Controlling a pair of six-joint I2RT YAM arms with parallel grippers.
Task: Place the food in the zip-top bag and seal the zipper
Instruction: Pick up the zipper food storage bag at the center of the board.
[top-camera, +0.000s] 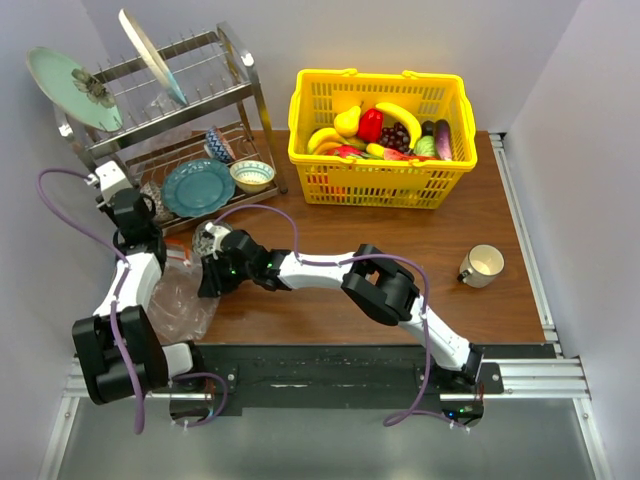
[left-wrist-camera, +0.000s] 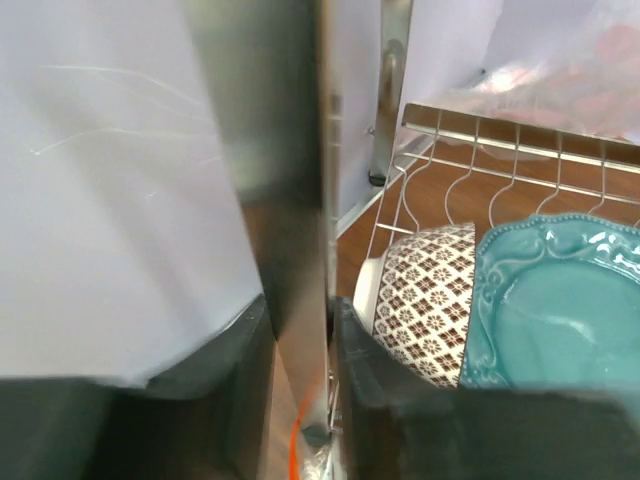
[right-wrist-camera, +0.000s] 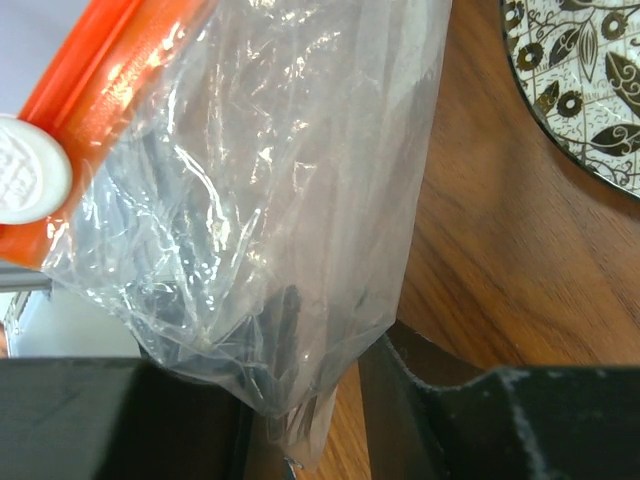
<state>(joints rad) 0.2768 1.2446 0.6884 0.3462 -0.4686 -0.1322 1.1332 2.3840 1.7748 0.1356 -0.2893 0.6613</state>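
We're watching the left gripper (left-wrist-camera: 298, 335) at the dish rack's metal post and the right gripper (right-wrist-camera: 300, 405) pinching, nearly closed, the crinkly clear zip-top bag (right-wrist-camera: 280, 200) by its clear plastic edge at the table's (top-camera: 450, 215) left, likely holding it ready for the plastic food (top-camera: 372, 125) lying in the yellow lattice basket (top-camera: 380, 182).

Yellow lattice basket (top-camera: 375, 185) on wooden table (top-camera: 450, 230), wire dish rack (top-camera: 252, 88) holding teal plate (top-camera: 197, 187) and patterned bowl (left-wrist-camera: 430, 300), white mug (top-camera: 482, 265) on the table
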